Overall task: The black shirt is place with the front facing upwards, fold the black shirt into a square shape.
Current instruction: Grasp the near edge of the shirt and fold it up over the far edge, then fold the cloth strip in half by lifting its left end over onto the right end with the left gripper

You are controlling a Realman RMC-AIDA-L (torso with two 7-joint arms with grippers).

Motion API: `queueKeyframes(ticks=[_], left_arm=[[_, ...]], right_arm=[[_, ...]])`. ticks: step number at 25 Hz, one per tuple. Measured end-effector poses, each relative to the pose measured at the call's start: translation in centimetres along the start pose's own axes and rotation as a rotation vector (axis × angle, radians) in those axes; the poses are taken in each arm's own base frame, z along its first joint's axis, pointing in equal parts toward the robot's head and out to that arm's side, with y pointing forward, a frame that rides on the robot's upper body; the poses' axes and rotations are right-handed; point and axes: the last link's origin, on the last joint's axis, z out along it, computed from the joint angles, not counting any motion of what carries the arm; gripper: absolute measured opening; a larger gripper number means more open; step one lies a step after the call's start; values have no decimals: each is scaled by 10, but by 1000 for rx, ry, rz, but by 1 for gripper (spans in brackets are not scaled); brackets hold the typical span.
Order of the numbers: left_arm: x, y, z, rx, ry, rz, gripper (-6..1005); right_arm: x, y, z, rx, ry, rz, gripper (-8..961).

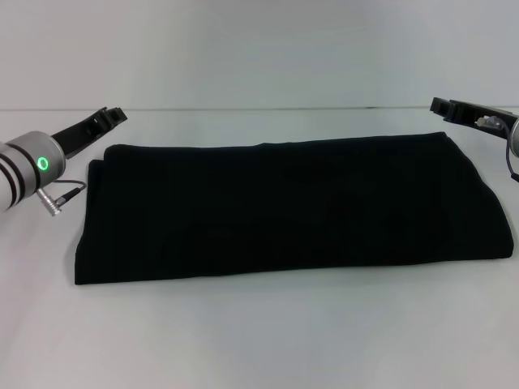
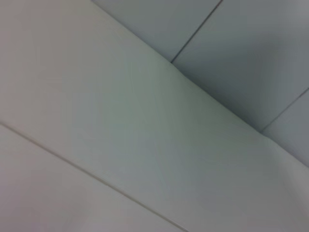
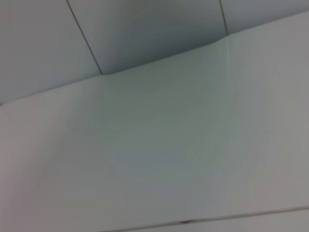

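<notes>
The black shirt [image 1: 292,209] lies on the white table [image 1: 259,340] as a wide folded band, stretching from left to right in the head view. No lettering or neck label shows on it. My left gripper [image 1: 109,118] hovers by the shirt's far left corner, not touching the cloth. At the far right, my right gripper [image 1: 446,106] hangs just beyond the shirt's far right corner, also apart from it. Neither wrist view shows the shirt or any fingers, only white table and grey wall panels.
A grey wall [image 1: 259,49] rises behind the table's far edge. White table surface runs in front of the shirt. A cable and plug [image 1: 61,198] hang from my left arm beside the shirt's left edge.
</notes>
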Motion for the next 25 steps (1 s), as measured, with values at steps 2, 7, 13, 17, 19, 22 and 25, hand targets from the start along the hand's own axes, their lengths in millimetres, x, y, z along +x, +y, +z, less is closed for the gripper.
queueKeyframes(ticks=[2,7,13,17,19,22,25], left_arm=[[0,-3,-1,5,3,-6,165],[4,-10,-14,-73,-17,-23,344],[7,-17,-59,-335,-129,-138,709],[-1,-32,-92,-406,-215,-209,737],[-8,-41,-104,-408,-240,-251,768],[-21,-59,-123,-381,-256,-325,814],[-31,-72,-135,-346,-261,-374,860]], right_arm=[[1,-1,0,8,0,-3,126],[6,-6,-8,-42,12,-5,450],[28,0,-41,-318,43,-151,651],[49,12,-65,-504,10,-336,738],[62,19,-73,-567,-17,-427,799],[79,25,-79,-609,-55,-526,891],[91,31,-81,-636,-64,-553,904]])
